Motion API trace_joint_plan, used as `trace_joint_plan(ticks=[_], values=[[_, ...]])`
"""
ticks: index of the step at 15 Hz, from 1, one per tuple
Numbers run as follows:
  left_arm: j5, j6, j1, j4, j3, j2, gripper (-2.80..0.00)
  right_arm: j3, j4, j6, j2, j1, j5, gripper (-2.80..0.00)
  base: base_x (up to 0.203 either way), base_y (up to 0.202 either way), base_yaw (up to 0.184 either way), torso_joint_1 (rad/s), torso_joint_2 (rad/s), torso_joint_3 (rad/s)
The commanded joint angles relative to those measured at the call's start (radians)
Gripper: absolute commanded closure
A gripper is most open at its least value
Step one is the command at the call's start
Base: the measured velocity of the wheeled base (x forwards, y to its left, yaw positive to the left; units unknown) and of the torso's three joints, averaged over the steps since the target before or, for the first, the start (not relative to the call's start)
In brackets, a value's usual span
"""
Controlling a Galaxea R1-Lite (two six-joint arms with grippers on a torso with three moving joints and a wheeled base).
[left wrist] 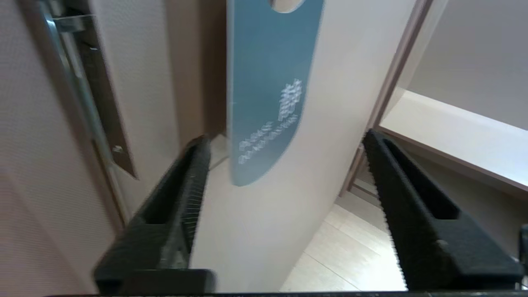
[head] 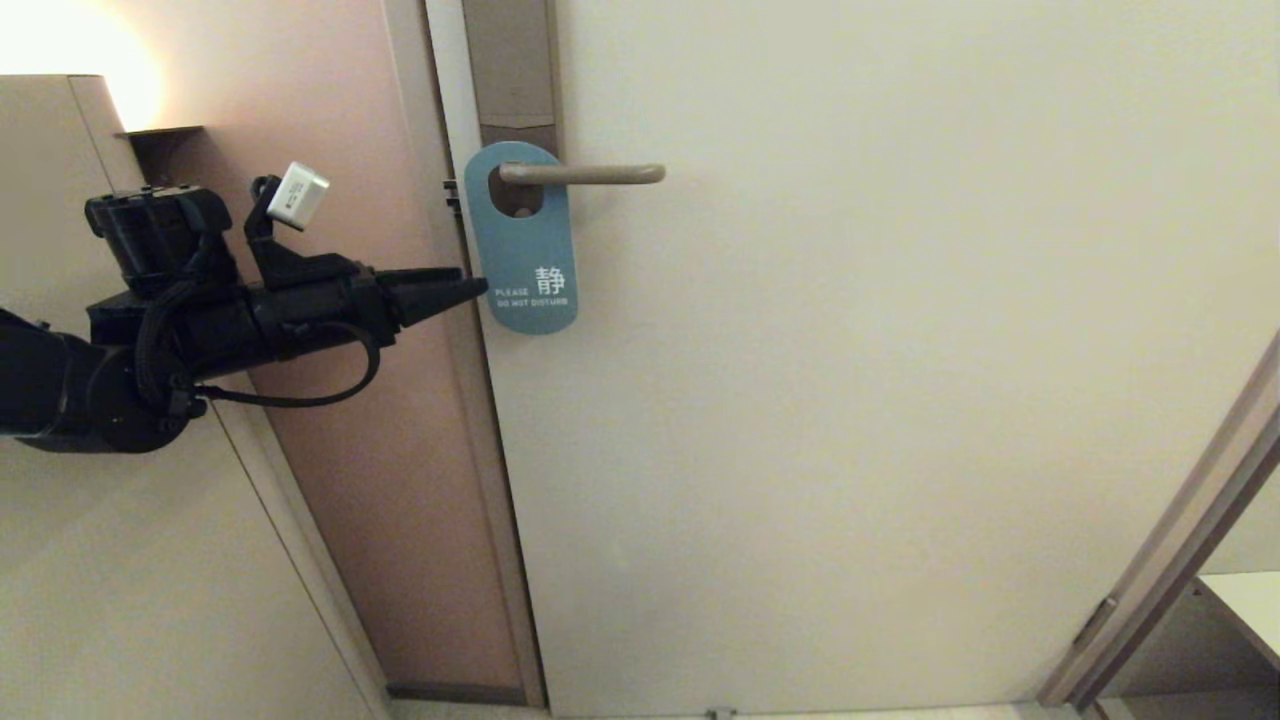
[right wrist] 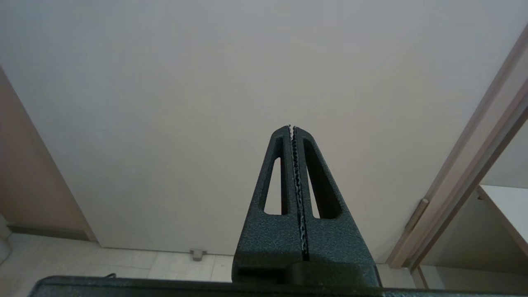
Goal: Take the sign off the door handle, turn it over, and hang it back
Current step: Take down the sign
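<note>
Blue sign (head: 527,245) on door handle (head: 585,174) looks thin, stiff, light; left claw (head: 478,289) spread at its 9 o'clock edge, best pinched low.

The sign (head: 527,245), blue face out, reads "静", "PLEASE", "DO NOT DISTURB".

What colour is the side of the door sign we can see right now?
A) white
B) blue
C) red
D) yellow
B: the sign hangs from the door handle with its blue "DO NOT DISTURB" face showing, and the left wrist view shows that same blue face just ahead of the open left end effector.
</note>
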Motion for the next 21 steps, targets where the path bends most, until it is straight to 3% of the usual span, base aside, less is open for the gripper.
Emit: trace_joint_plan(ticks=[1, 6, 8, 15, 21], values=[[-0.006, -0.003, 0.002, -0.011, -0.012, 0.027, -2.80, 0.000, 0.000, -0.001, 0.000, 0.000, 0.001, 0.00, 0.000, 0.000, 0.000, 0.000, 0.00, 0.000], [-0.013, -0.005, -0.003, -0.016, -0.107, 0.119, -2.80, 0.000, 0.000, -0.001, 0.000, 0.000, 0.001, 0.00, 0.000, 0.000, 0.000, 0.000, 0.00, 0.000], [-0.073, -0.019, -0.004, -0.016, -0.113, 0.123, -2.80, 0.000, 0.000, -0.001, 0.000, 0.000, 0.001, 0.00, 0.000, 0.000, 0.000, 0.000, 0.00, 0.000], [-0.078, -0.027, -0.016, -0.017, -0.112, 0.114, -2.80, 0.000, 0.000, -0.001, 0.000, 0.000, 0.001, 0.00, 0.000, 0.000, 0.000, 0.000, 0.00, 0.000], [-0.078, -0.077, -0.069, -0.051, -0.115, 0.104, -2.80, 0.000, 0.000, -0.001, 0.000, 0.000, 0.001, 0.00, 0.000, 0.000, 0.000, 0.000, 0.00, 0.000]])
